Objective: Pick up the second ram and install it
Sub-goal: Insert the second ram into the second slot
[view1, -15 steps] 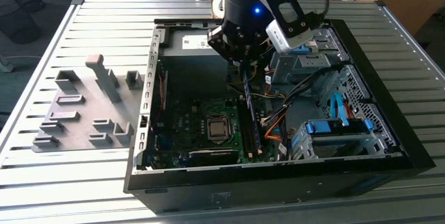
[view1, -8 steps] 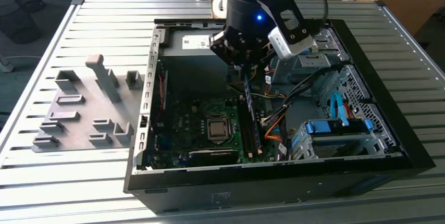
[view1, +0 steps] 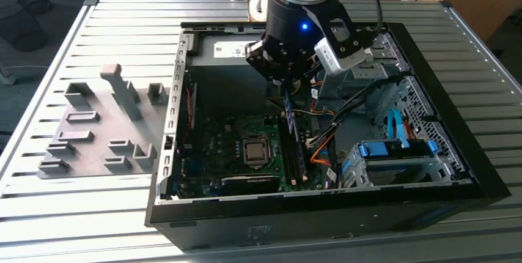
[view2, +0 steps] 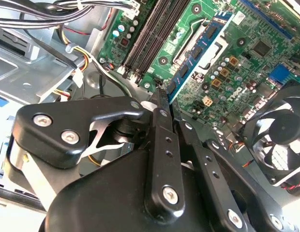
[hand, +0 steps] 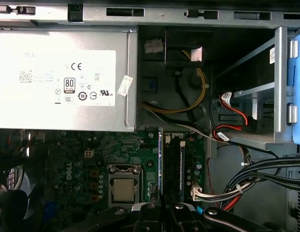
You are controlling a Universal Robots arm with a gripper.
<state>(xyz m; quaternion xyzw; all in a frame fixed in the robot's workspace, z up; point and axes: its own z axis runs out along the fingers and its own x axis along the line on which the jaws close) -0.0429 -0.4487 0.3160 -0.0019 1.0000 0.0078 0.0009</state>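
The ram (view2: 196, 53), a thin board seen edge-on, is pinched between the gripper's (view2: 163, 99) two black fingers (view2: 159, 140) in the second wrist view and reaches away from them over the green motherboard (view2: 237, 63), beside the long dark slots (view2: 157, 29). In the exterior view the gripper (view1: 287, 85) hangs inside the open computer case (view1: 456, 153), with the ram (view1: 290, 131) standing on edge directly under it above the motherboard (view1: 228, 153), well apart from the grey holder blocks (view1: 106, 122) on the slatted table (view1: 73, 214). In the first wrist view the ram (hand: 160, 159) is a thin vertical line running from the fingertips toward the white-labelled power supply (hand: 63, 79), just beside the processor socket (hand: 124, 186).
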